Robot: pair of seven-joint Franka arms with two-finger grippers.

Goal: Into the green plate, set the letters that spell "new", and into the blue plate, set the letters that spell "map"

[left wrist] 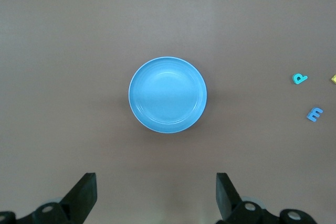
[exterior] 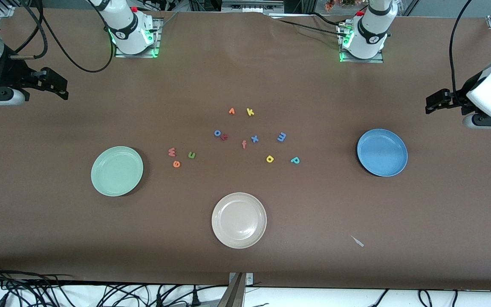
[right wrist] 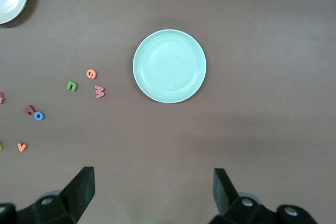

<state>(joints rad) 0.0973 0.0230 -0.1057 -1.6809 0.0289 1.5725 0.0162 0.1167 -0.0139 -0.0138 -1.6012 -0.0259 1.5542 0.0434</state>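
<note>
Lowest in the front view, at centre, sat the cream plate [exterior: 239, 220], with nothing in it. Higher up, the green plate [exterior: 117, 171] lay at the left of the frame and the blue plate [exterior: 382, 152] at the right, both likewise holding nothing.

Between them the letters were scattered on the brown table [exterior: 313, 221]. Close to the green plate were the orange e [exterior: 176, 163], the green n [exterior: 192, 155] and the salmon w [exterior: 171, 152], clustered together. Toward the blue plate lay the yellow a [exterior: 270, 159], the teal p [exterior: 295, 160] and, a little higher, the blue m [exterior: 281, 137]. Mid-frame were the salmon f [exterior: 244, 144], the blue x [exterior: 254, 138] and the blue o [exterior: 217, 133], touching a red letter [exterior: 224, 137]. Highest were the orange v [exterior: 231, 111] and the yellow k [exterior: 250, 112].

The right gripper [right wrist: 152, 190] hung at the frame's left edge, its fingers spread wide and holding nothing. The left gripper [left wrist: 156, 192] hung at the right edge, equally spread and unladen, above the table near the blue plate.
</note>
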